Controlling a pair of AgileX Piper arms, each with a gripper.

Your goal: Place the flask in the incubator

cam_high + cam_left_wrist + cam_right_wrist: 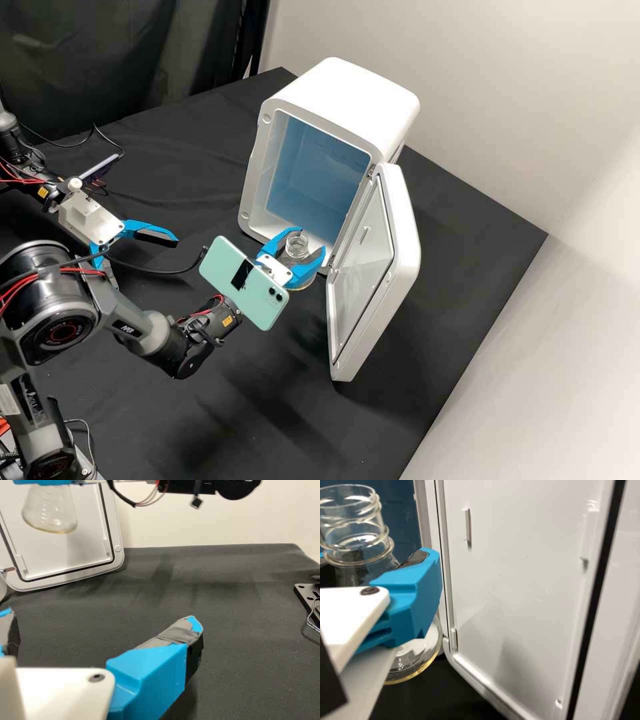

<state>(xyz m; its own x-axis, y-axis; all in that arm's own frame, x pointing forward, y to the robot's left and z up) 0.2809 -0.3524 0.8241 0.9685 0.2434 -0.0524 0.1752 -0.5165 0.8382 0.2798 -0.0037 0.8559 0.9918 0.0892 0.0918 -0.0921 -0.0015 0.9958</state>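
Glass flask, clear, yellowish base, ribbed neck

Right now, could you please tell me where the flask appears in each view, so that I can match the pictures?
High view: the flask is held by the right tool at the open incubator's mouth, beside its door.
Left wrist view: the flask hangs in front of the door's inner face.
Right wrist view: the flask is close up, clamped by a blue finger, next to the door's edge.
Shared landmark: the open white door.

The incubator cavity lies open (door swung wide beside the opening)
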